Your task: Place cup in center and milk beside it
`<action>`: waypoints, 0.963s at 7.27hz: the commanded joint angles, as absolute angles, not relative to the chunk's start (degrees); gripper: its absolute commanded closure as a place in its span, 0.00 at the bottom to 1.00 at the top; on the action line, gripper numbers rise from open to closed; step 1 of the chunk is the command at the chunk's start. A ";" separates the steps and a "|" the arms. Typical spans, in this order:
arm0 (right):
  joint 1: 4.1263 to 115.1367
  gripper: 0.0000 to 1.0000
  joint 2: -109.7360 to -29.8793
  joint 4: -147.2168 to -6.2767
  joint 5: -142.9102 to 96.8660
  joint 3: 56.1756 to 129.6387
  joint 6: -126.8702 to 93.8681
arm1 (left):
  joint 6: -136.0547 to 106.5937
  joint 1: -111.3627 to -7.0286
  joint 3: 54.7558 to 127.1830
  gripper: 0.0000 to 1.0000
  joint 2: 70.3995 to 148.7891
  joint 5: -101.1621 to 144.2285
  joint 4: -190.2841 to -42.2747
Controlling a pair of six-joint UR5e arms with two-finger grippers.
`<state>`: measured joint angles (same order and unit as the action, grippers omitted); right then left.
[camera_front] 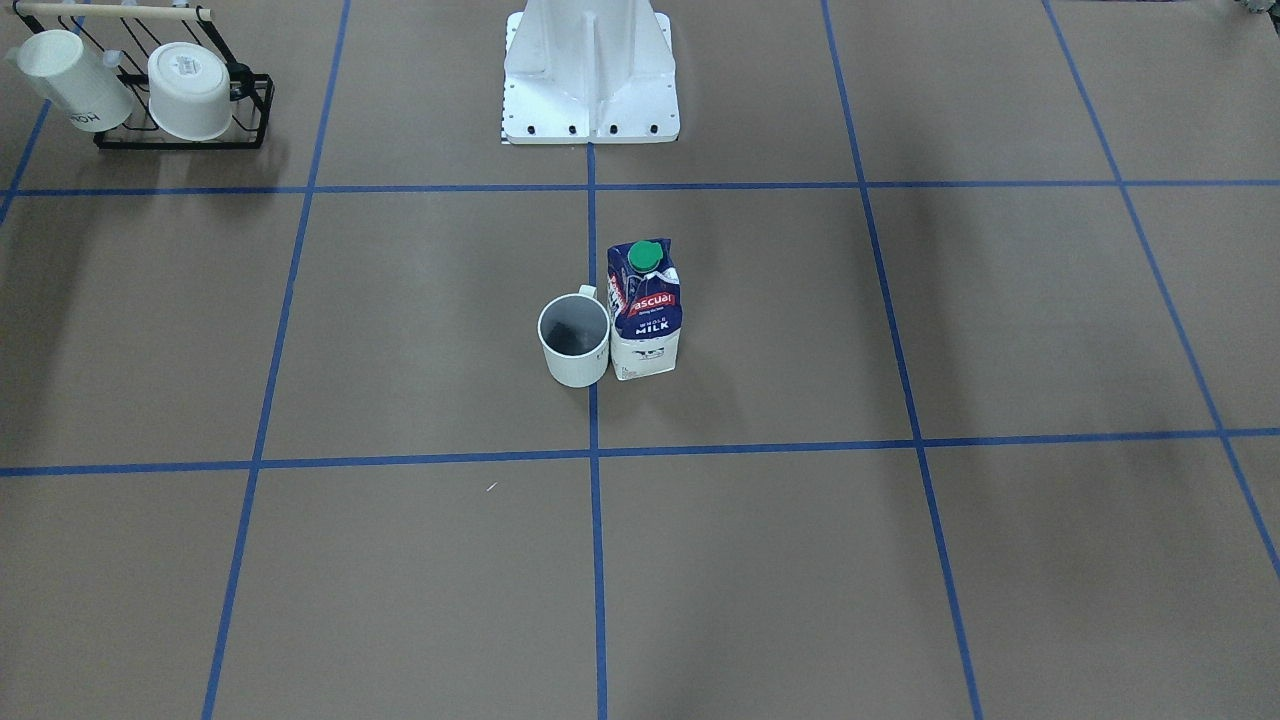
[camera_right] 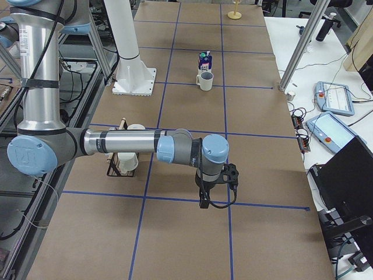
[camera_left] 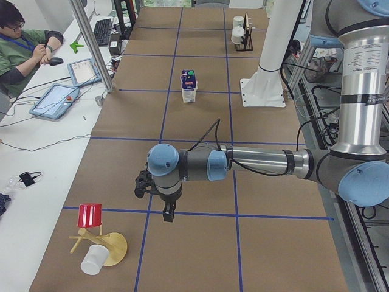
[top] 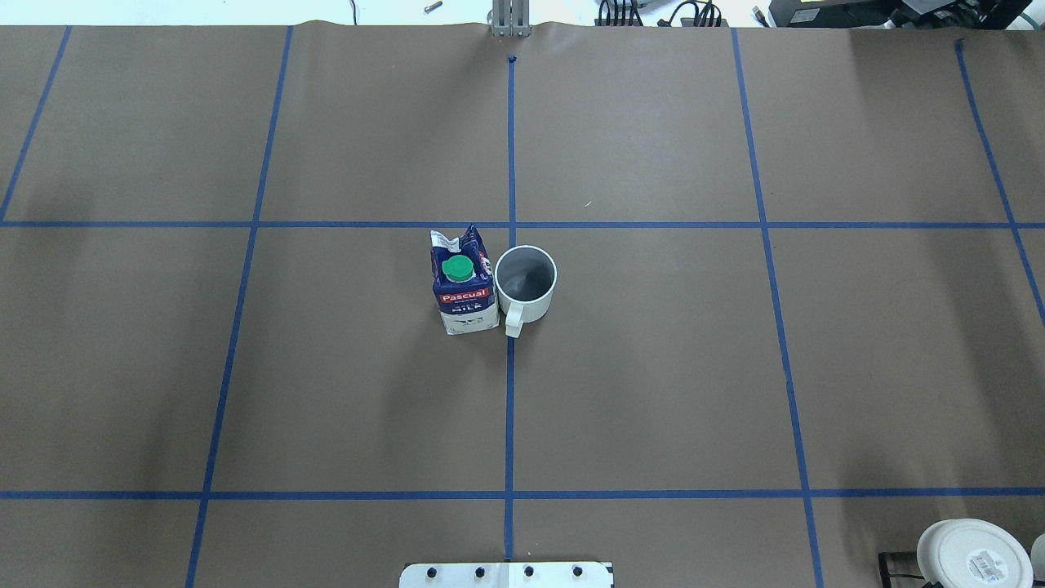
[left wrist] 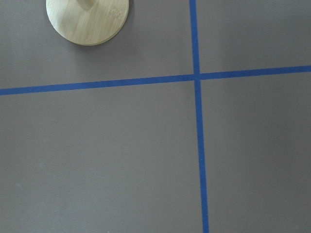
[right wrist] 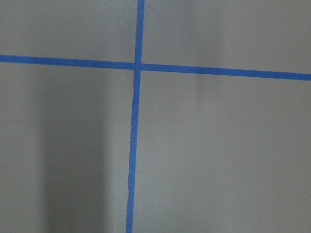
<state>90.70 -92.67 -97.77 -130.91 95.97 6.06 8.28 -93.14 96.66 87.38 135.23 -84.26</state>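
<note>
The cup (camera_front: pixel 574 340) stands upright on the center (top: pixel 571 351) of the brown paper, on the blue tape line, handle toward the robot. The milk (camera_front: pixel 645 310) stands upright right beside it, almost touching, and both show from overhead: the cup (top: pixel 526 282) and the milk (top: pixel 464 282). Both grippers are far from them. My left gripper (camera_left: pixel 168 214) hangs over a tape crossing near the table's left end. My right gripper (camera_right: pixel 204 204) hangs over a crossing near the right end. I cannot tell whether either is open or shut.
A black wire rack (camera_front: pixel 185 95) with two other white cups stands at the robot's right. A wooden stand (camera_left: pixel 97 243) with a red cup and a hanging white cup lies near my left gripper. The robot's white base (camera_front: pixel 590 75) stands behind the cup. An operator (camera_left: pixel 24 48) sits beside the table.
</note>
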 commanded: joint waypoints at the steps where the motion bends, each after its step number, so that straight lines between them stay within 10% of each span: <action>1: 90.70 0.00 -92.64 -97.73 -130.96 95.98 6.06 | 8.26 -93.16 97.56 0.01 87.36 135.09 -84.29; 7: 90.70 0.00 -92.81 -97.74 -130.96 96.24 5.80 | 8.26 -93.16 97.82 0.01 86.84 135.00 -84.29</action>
